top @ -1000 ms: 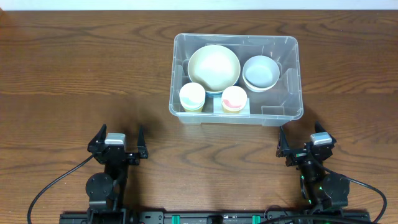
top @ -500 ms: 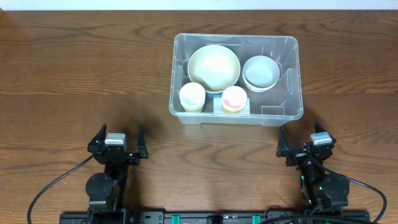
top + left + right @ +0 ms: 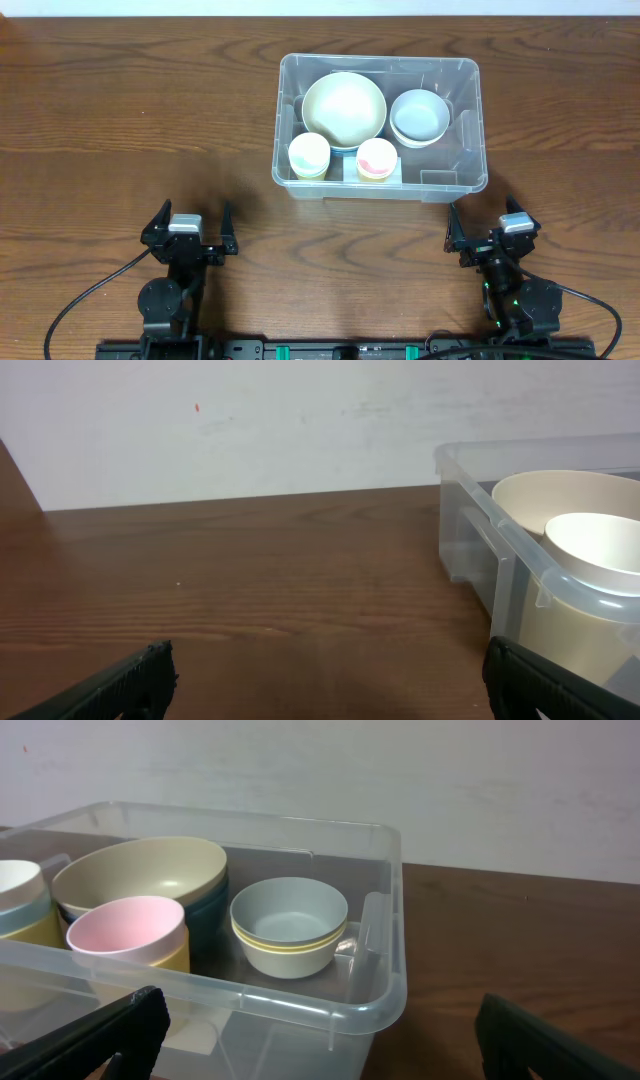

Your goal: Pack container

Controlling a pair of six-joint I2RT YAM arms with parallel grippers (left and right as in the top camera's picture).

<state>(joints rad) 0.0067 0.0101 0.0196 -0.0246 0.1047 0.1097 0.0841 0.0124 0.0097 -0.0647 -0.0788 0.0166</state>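
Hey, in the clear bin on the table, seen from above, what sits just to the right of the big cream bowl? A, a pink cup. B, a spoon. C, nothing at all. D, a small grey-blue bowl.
D: the overhead view shows the small grey-blue bowl beside the large cream bowl, toward the right end of the container, while the pink cup stands nearer the robot.

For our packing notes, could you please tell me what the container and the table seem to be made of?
The container looks like clear, glossy plastic: the bowls show through its walls. The table looks like dark wood or wood-look laminate, going by its grain; which one is unclear.
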